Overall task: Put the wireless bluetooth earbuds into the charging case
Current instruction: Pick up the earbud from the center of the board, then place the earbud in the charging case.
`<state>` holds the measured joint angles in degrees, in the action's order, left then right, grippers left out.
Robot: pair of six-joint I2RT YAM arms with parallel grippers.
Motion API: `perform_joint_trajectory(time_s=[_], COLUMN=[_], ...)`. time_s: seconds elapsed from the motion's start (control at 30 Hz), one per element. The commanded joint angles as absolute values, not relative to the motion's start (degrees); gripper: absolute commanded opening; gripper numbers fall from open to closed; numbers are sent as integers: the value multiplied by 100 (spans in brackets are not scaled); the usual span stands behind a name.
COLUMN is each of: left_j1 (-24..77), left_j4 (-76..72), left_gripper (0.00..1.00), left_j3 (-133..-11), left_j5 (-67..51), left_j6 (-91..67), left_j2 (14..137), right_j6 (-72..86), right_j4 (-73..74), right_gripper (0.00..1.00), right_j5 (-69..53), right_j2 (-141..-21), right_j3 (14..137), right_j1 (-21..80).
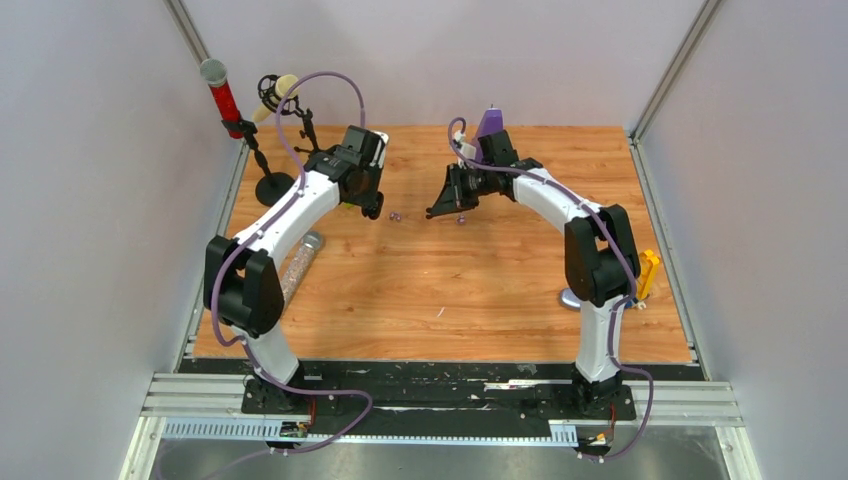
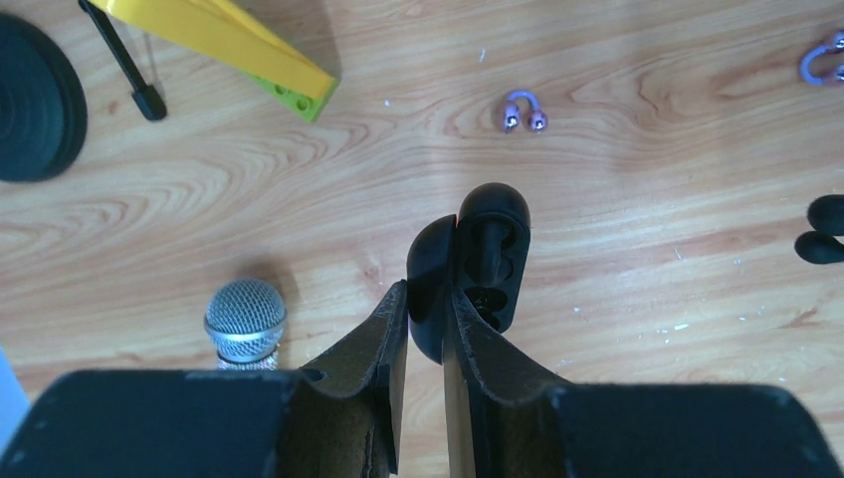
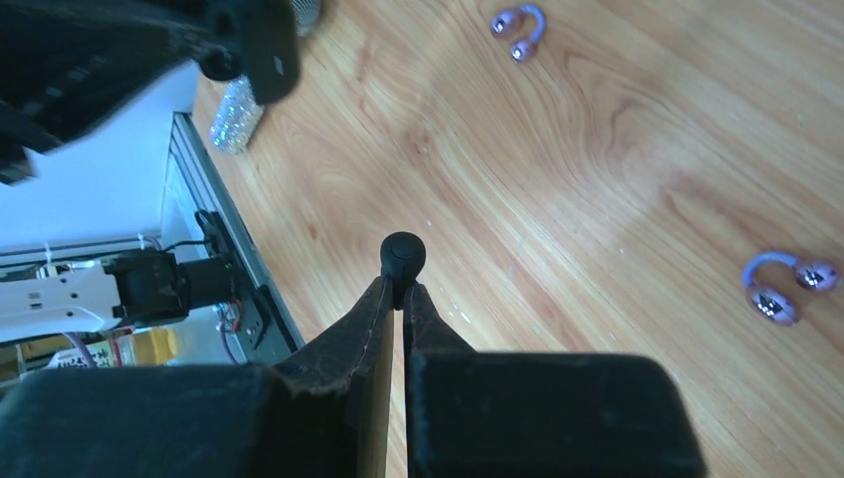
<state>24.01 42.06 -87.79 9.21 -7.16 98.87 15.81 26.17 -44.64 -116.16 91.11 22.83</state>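
Noted left gripper (image 2: 426, 299) nearly closed, clamping the open black charging case (image 2: 493, 229) over the tabletop (image 2: 647, 378). Noted right gripper (image 3: 398, 289) pinched almost shut on 1 black earbud (image 3: 402, 255), clear of the wood. Counted 2 pale purple earbuds (image 3: 781, 289) lying on bare wood between both grippers, well away from the edges.

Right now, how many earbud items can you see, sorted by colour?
Black: 2 (charging case in the left gripper, black earbud in the right gripper)
Pale purple: 2 (purple earbuds, lying loose)
Total: 4
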Motion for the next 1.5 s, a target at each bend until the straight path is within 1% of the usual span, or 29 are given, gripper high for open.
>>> perform_joint_trajectory(time_s=[0.0, 0.13, 0.3, 0.5, 0.73, 1.47], left_j1=[2638, 3045, 3398, 3461, 3463, 3574], left_j4=[4366, 4270, 4198, 4145, 4084, 4028], left_gripper=[25, 26, 27, 27, 26, 25], left_j3=[-8962, -8862, -8873, -8850, -8780, -8695], left_j5=[1541, 1957, 1999, 2025, 1994, 2045], left_j6=[-1542, -1836, -2033, -2149, -2209, -2391], left_j2=[10014, 9906, 9776, 9752, 9737, 9817], right_j6=[2155, 2274, 2417, 2555, 2765, 3047], right_j4=[2146, 2143, 2104, 1935, 1632, 1559], right_gripper=[0, 0, 0, 0, 0, 0], right_j5=[-4535, -4505, -4495, -4558, -4621, -4570], right_j2=[-11499, -11668, -11859, -11715, -11278, -11346], right_j3=[9558, 9813, 9898, 9527, 9019, 9100], right_j1=[2398, 2534, 2752, 2909, 2967, 3106])
